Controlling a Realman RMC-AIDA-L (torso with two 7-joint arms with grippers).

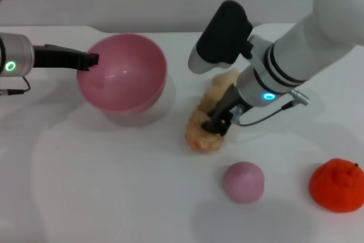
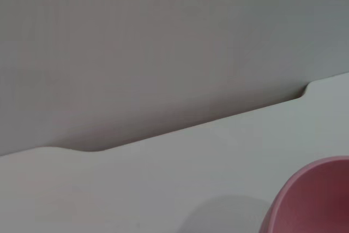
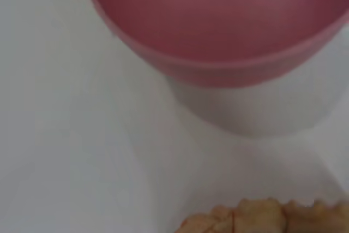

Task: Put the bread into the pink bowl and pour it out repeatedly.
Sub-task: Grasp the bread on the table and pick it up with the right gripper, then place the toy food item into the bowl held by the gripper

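A: Starting with the head view. The pink bowl point(image 1: 122, 72) is my landmark: deep, round, glossy plastic, tipped so its mouth faces the camera, nothing in it. The left gripper point(image 1: 90, 59) is at the bowl's left rim, dark fingers pinched on the edge.

B: And the bread point(image 1: 209, 115)?

A: On the white table point(image 1: 85, 197), just to the bowl's right, not touching it. It's a lumpy tan loaf with an orange tint at the near end. Long axis runs from far-right to near-left, so the near end points roughly toward the camera. The right gripper point(image 1: 220, 122) is down on it, black fingers closed across the loaf's middle.

B: So the right arm is the nearer one for the lift?

A: Yes, it's already on the loaf. My read: the carry goes left and up over the bowl's right rim. Also right of the bowl, nearer the camera than the bread: a matte pink ball point(image 1: 243, 181) and, farther right, a ridged orange toy fruit point(image 1: 337, 185).

B: Left wrist view?

A: Only a sliver of the pink bowl point(image 2: 313, 197), smooth rim, plus bare table and wall. No fingers visible.

B: Right wrist view?

A: The pink bowl point(image 3: 218, 20) fills the far part, open mouth and thick rounded rim, shadow under it. The bread point(image 3: 267, 219) shows as a ridged, segmented tan crust at the picture's edge, nearest the camera, with a strip of bare table between it and the bowl. Own fingers aren't in shot.
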